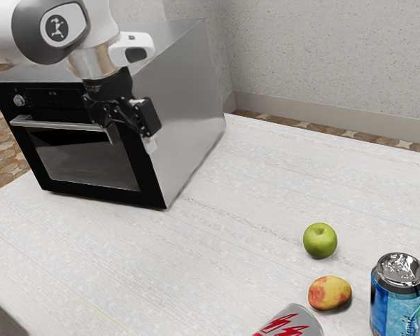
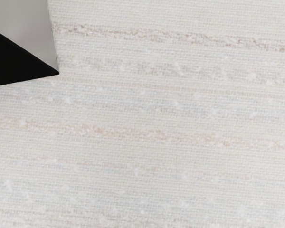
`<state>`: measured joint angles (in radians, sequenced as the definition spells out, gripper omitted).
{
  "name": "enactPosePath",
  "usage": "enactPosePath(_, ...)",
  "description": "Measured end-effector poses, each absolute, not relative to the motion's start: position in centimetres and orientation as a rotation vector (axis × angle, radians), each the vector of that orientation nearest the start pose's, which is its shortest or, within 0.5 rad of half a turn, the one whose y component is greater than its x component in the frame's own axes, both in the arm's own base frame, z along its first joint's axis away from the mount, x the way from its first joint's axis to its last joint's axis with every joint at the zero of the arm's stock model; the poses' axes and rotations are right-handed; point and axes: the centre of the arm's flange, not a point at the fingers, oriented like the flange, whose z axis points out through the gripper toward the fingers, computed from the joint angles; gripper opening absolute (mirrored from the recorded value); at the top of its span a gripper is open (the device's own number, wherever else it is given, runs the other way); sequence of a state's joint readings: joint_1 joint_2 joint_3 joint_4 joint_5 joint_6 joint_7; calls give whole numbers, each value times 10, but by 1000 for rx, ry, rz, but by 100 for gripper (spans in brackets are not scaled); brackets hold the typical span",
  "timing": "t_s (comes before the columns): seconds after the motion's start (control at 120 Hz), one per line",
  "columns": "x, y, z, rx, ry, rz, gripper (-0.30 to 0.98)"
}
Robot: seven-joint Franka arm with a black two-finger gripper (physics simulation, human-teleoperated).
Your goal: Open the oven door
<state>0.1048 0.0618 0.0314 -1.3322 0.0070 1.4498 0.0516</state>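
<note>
On the white table (image 1: 196, 266) stands a silver-sided oven (image 1: 185, 105), black door (image 1: 84, 157) closed.

Edges crop arm and cans

The exterior view cuts off the arm (image 1: 1, 35), the silver-red can (image 1: 291, 326), the blue can's (image 1: 388, 308) base and a grey thing (image 1: 0, 318) too cropped to name. The gripper (image 1: 131, 138) hides part of the oven (image 1: 189, 105) front; the readout (image 1: 52, 93) is too small to read. The wrist view crops the oven to a corner.
</note>
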Motion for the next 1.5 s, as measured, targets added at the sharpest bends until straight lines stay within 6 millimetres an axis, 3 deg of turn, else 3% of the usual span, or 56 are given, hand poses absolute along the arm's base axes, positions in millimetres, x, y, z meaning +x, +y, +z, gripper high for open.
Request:
enactPosePath(0.133, 554, 63, 689, -3127, -79, -69, 69)
enactPosePath(0.167, 550, 59, 703, -3124, -62, -107, 69)
enactPosePath(0.183, 543, 56, 721, -3119, -53, -159, 69)
enactPosePath(0.2, 529, 52, 752, -3107, -38, -253, 69)
enactPosePath(0.225, 489, 46, 812, -3068, 16, -432, 69)
enactPosePath(0.242, 464, 44, 840, -3041, 62, -516, 69)
enactPosePath(0.258, 446, 46, 856, -3020, 96, -559, 68)
enactPosePath(0.283, 435, 64, 860, -2995, 99, -541, 68)
enactPosePath(0.325, 424, 116, 853, -2970, 43, -469, 68)
enactPosePath(0.35, 418, 137, 843, -2965, 58, -430, 68)
enactPosePath(0.392, 410, 161, 820, -2969, 135, -387, 68)
enactPosePath(0.442, 408, 213, 789, -3002, 167, -375, 68)
enactPosePath(0.483, 418, 239, 771, -3002, 228, -379, 69)
enactPosePath(0.533, 432, 254, 759, -2977, 333, -393, 69)
enactPosePath(0.6, 451, 264, 744, -2930, 481, -409, 69)
enactPosePath(0.683, 467, 281, 711, -2866, 625, -412, 69)
enactPosePath(0.742, 465, 288, 689, -2801, 714, -415, 68)
enactPosePath(0.842, 456, 282, 659, -2631, 883, -407, 69)
enactPosePath(1.083, 474, 282, 663, -2244, 1112, -365, 69)
enactPosePath(1.367, 483, 294, 658, -2080, 1220, -331, 69)
enactPosePath(1.5, 478, 289, 639, -2055, 1277, -328, 69)
